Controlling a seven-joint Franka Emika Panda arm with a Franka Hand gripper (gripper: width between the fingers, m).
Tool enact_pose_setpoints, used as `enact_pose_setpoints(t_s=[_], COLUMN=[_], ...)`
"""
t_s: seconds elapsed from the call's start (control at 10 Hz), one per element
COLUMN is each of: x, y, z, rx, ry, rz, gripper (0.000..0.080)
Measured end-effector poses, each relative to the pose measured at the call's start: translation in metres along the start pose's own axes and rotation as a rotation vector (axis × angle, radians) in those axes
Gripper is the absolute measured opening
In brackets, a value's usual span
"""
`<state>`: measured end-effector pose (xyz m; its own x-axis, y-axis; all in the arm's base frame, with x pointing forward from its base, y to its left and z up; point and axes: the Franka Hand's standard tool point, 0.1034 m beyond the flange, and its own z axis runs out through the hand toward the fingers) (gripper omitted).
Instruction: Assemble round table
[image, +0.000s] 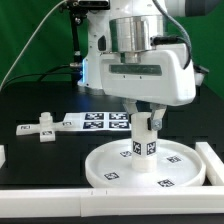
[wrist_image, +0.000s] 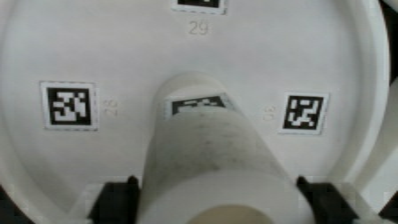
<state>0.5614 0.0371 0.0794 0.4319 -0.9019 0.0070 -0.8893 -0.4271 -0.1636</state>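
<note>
The large white disc (image: 150, 166) lies flat on the black table at the front, with small black-white tags on its top. The thick white tagged post (image: 143, 138) stands upright on the disc's centre. My gripper (image: 146, 116) is straight above it, shut on the post's upper part. In the wrist view the post (wrist_image: 217, 150) runs up the middle between the black fingertips (wrist_image: 118, 195), with the disc (wrist_image: 196, 50) and its tags behind it. The hub is hidden under the post.
The marker board (image: 95, 121) lies behind the disc toward the exterior view's left. A small white tagged part (image: 38, 130) lies at its left end. White border bars run along the front (image: 60, 205) and the right (image: 212, 165).
</note>
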Motion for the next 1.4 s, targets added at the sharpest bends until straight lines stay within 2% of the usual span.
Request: enact_pose_setpoints(t_s=[0.5, 0.7, 0.8, 0.9, 1.0, 1.1, 1.3, 1.4], x=[-0.002, -0.002, -0.002, -0.002, -0.002, -0.003, 0.009, 0.008], y=[0.000, 0.000, 0.000, 0.000, 0.000, -0.001, -0.004, -0.003], z=[0.000, 0.000, 0.001, 0.001, -0.003, -0.018, -0.046, -0.042], rx=[0.009, 0.009, 0.008, 0.008, 0.007, 0.012, 0.043, 0.041], ry=[-0.014, -0.013, -0.013, -0.013, -0.018, -0.041, -0.054, -0.050], rz=[0.323, 0.352, 0.348, 0.348, 0.312, 0.257, 0.202, 0.202], gripper=[0.0413, 0.0413, 0.0511, 0.0511, 0.0622, 0.0643, 0.0649, 0.0649])
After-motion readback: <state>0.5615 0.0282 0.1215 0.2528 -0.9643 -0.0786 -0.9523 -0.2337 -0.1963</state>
